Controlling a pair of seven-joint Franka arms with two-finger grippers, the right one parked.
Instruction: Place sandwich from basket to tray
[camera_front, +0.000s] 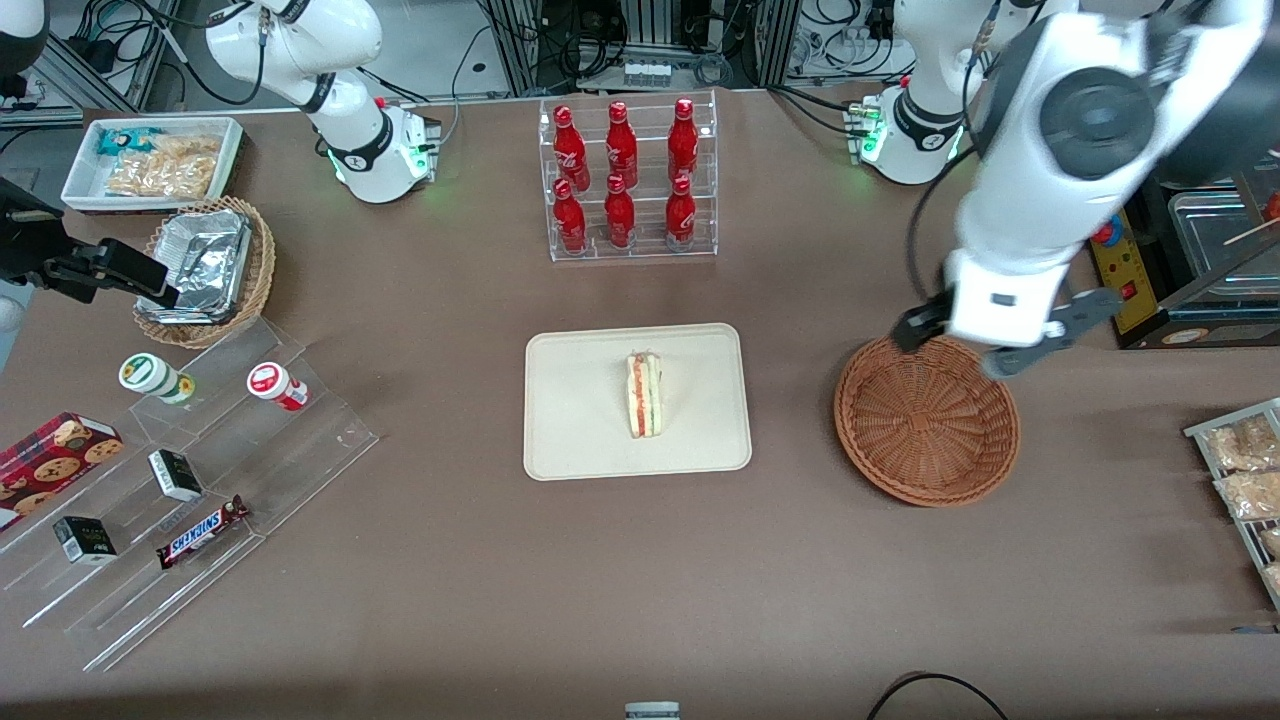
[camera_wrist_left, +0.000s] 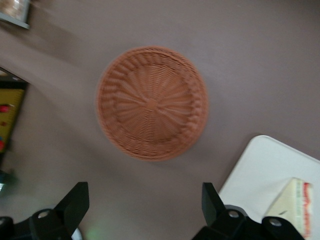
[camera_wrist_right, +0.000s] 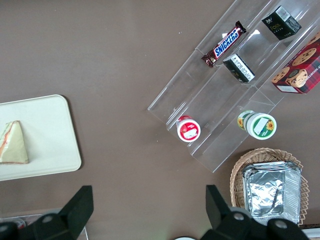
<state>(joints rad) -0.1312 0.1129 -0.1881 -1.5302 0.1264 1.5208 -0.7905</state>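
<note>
The sandwich (camera_front: 645, 394) (camera_wrist_left: 294, 206) (camera_wrist_right: 12, 143) lies on the cream tray (camera_front: 580, 440) (camera_wrist_left: 260, 165) (camera_wrist_right: 50, 130) in the middle of the table, its red and green filling edge showing. The reddish-brown wicker basket (camera_front: 927, 420) (camera_wrist_left: 151, 103) sits empty, toward the working arm's end of the table from the tray. My left gripper (camera_front: 1000, 345) (camera_wrist_left: 145, 205) hangs open high above the basket's rim farthest from the front camera, with nothing between its fingers.
A clear rack of red bottles (camera_front: 627, 180) stands farther from the front camera than the tray. A clear stepped shelf (camera_front: 190, 480) with snacks, a tan basket holding foil (camera_front: 205, 270) and a white snack bin (camera_front: 155, 160) lie toward the parked arm's end. Packets (camera_front: 1240, 470) lie at the working arm's end.
</note>
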